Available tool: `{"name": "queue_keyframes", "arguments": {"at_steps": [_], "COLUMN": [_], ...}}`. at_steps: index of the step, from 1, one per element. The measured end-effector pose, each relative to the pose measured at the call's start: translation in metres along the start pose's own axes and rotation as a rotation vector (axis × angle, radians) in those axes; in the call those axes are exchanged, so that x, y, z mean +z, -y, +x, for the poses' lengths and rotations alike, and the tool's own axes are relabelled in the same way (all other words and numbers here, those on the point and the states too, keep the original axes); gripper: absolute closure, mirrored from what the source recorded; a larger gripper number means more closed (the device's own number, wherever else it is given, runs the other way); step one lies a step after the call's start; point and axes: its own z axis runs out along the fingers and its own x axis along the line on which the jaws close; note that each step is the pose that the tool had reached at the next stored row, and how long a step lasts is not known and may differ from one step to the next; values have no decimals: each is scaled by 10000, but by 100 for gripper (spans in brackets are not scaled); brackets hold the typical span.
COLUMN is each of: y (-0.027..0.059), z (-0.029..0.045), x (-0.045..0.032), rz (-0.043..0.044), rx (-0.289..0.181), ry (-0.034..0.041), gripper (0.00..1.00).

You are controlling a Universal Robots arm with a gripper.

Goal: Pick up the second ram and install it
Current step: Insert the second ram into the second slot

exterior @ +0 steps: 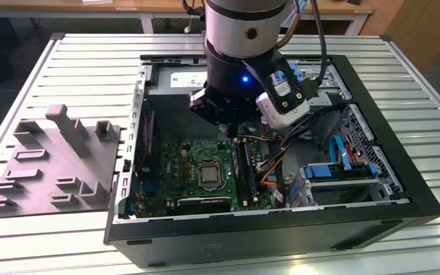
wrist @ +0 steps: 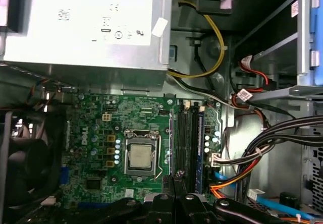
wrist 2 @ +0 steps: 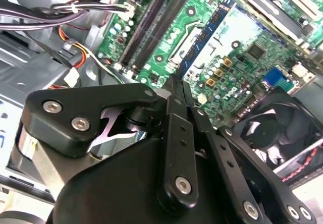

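In the exterior view the open computer case lies on the slatted surface, across the centre and right of the frame, with the tray just beside it at the left. Inside the case the motherboard sits lower left, the power-supply box at the upper edge behind the arm, and the drive cage lower right. The memory slots run along the motherboard's right side, next to the cables. In the first wrist view the gripper hangs over one end of those slots.
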Motion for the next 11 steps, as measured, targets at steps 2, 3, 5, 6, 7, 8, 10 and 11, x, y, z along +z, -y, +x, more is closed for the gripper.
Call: {"name": "queue_keyframes", "arguments": {"at_steps": [2, 3, 5, 6, 7, 8, 10, 11], "y": [2, 3, 6, 7, 8, 9, 11, 13], "z": [-54, -74, -95, -100, -100, -100, -100, -99], "x": [8, 13, 35, 51, 69, 87, 124, 141], "rz": [0, -1, 0, 0, 1, 1, 0, 0], "rx": [0, 1, 0, 0, 1, 2, 1, 1], "ry": [-6, -7, -7, -7, -7, -8, -7, -7], "gripper": [89, 89, 89, 89, 89, 89, 89, 89]}}
